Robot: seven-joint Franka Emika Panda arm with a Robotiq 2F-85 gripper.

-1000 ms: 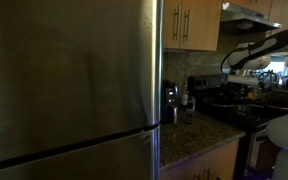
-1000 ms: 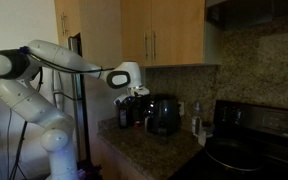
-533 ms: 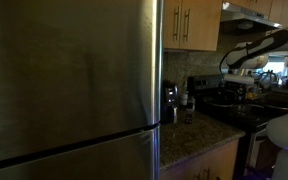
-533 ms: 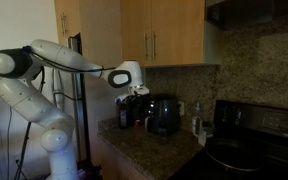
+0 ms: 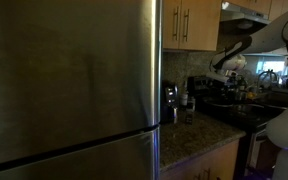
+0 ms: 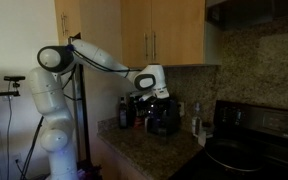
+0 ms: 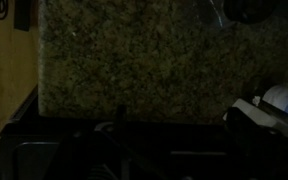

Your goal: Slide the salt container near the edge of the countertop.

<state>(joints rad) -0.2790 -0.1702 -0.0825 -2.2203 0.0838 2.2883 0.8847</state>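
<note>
The hand (image 6: 159, 92) hangs high above the edge of the black stove, beside the speckled worktop (image 6: 149, 150). Its fingers stand wide open. The small pale salt container (image 5: 187, 116) sits on the worktop well below the hand and apart from it, near a steel canister (image 5: 170, 100).

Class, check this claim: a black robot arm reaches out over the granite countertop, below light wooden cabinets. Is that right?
Not quite. The arm is white, not black, as an exterior view shows. The rest holds: it reaches out over the granite countertop, below the light wooden cabinets.
</note>
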